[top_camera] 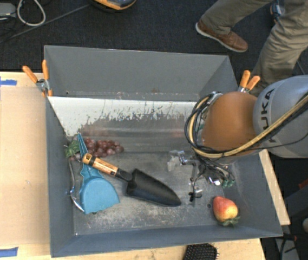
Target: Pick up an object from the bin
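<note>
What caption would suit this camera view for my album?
Robot gripper hangs in the grey bin between a black trowel and a red-and-yellow apple; a blue scoop lies left.

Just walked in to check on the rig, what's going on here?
A robot arm reaches into a grey bin. Its gripper is low at the right, between a black trowel and a red-yellow apple, not clearly on either. A blue scoop and purple grapes lie at the left.
</note>
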You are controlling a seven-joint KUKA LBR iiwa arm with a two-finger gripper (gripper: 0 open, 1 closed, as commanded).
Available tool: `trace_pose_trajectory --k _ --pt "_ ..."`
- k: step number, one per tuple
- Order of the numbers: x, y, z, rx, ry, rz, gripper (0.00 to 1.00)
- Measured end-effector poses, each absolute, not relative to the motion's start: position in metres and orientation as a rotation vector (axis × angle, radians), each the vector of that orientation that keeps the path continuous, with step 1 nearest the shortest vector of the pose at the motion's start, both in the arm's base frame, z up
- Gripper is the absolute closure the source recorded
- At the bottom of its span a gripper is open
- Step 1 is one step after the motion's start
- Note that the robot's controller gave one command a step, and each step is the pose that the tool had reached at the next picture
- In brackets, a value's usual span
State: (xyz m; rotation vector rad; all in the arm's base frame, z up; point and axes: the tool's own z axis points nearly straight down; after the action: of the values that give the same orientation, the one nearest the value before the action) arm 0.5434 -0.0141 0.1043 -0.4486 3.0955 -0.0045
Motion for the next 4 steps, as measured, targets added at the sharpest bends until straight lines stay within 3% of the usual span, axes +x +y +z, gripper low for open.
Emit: trace_pose_trajectory --k 1,2,3,4 --pt "0.548 0.017 0.115 -0.524 3.093 0.001 0.0" --pt "0.522 0.064 0.106 -0.811 3.032 -0.002 0.0" --pt "0.52 0.074 0.069 -0.349 3.108 0.001 1.0" --pt "0.52 0.074 0.069 -0.349 3.108 0.001 1.0"
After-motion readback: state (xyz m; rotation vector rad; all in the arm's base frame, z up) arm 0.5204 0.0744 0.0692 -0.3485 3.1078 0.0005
